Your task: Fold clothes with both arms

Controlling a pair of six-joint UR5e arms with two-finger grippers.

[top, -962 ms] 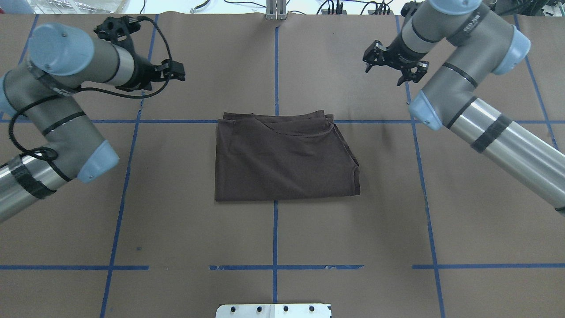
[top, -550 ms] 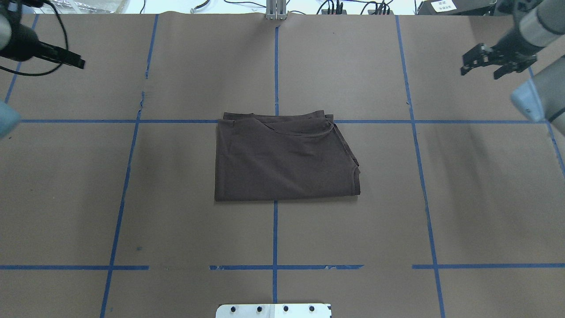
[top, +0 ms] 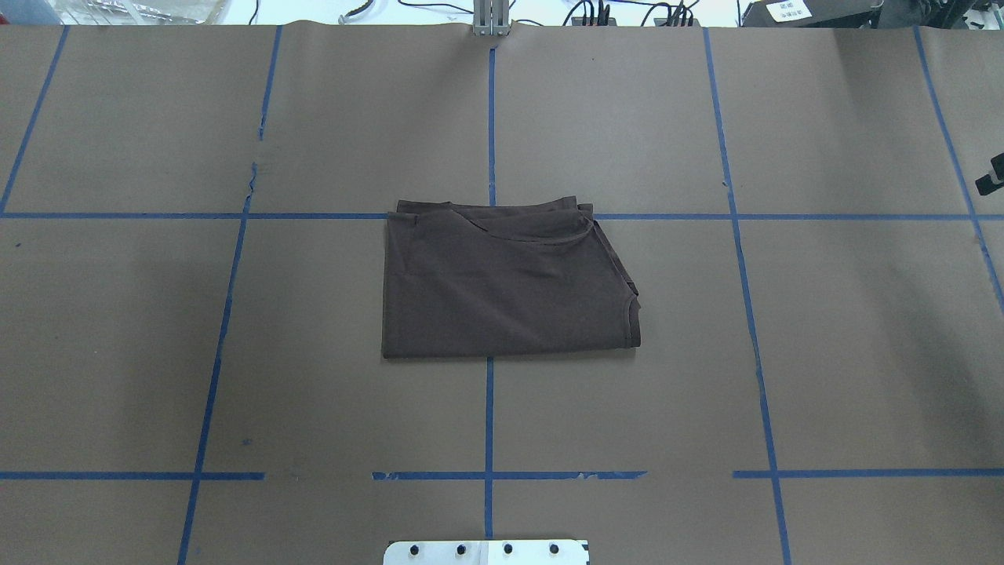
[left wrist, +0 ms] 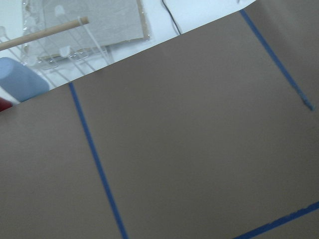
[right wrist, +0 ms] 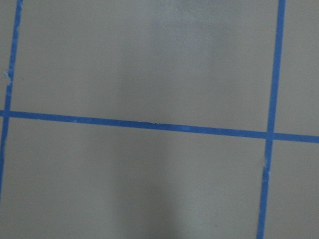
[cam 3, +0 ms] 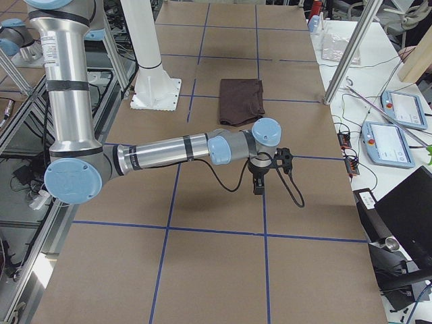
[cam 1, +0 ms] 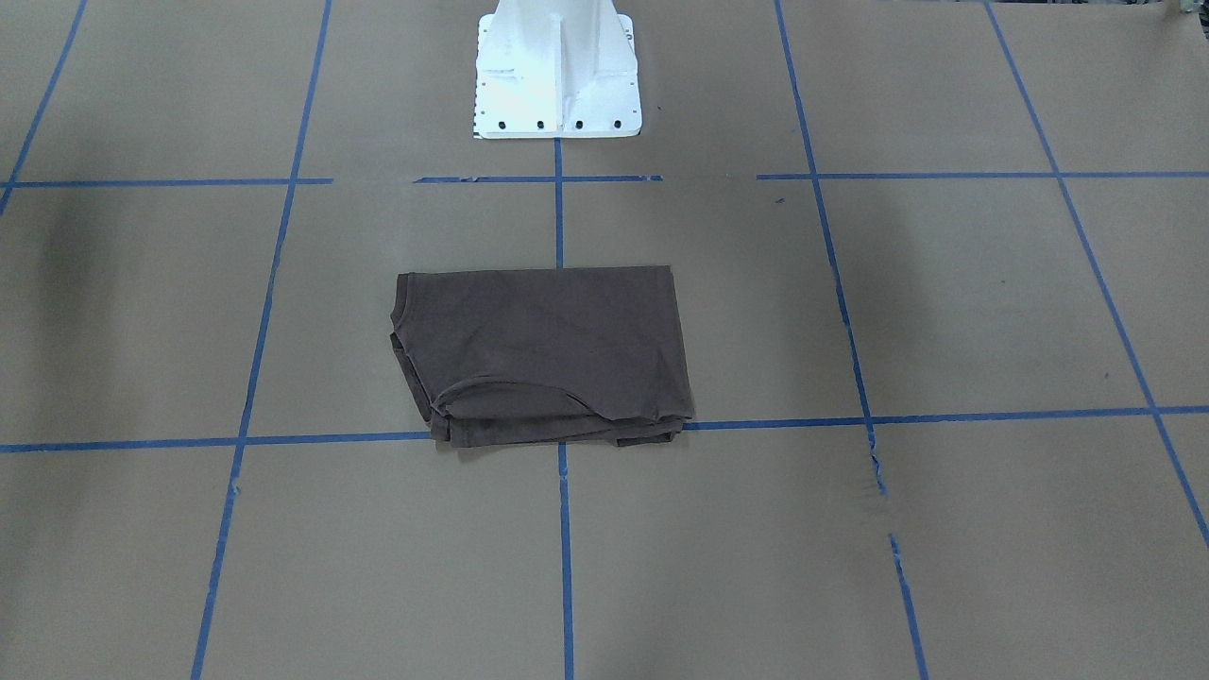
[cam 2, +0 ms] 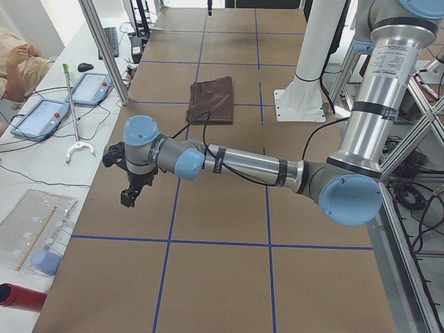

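The clothes are one dark brown T-shirt [top: 502, 290], folded into a flat rectangle at the table's middle, collar curve on its far edge; it also shows at T-shirt [cam 1: 543, 354]. Both arms are swung far out to the table's ends. The left gripper [cam 2: 130, 196] hangs over bare paper well away from the T-shirt [cam 2: 211, 99]. The right gripper [cam 3: 258, 187] hangs far out from the T-shirt [cam 3: 241, 100], apart from it. Only a black sliver of the right gripper [top: 991, 176] reaches the overhead view. I cannot tell whether either gripper is open or shut. The wrist views show paper and tape, and the left one also a clear box, a wooden stick and a blue object past the table edge.
Blue tape lines [top: 489, 416] grid the brown paper. The white pedestal base [cam 1: 557, 76] stands at the robot's side. Tablets [cam 2: 90, 88], a grabber stick [cam 2: 71, 111], a clear box [cam 2: 35, 225] and a person's arm [cam 2: 21, 62] line the operators' side.
Both arms have swung outward from above the table's far half and left the overhead view, save a sliver of the right gripper. The T-shirt has not moved.
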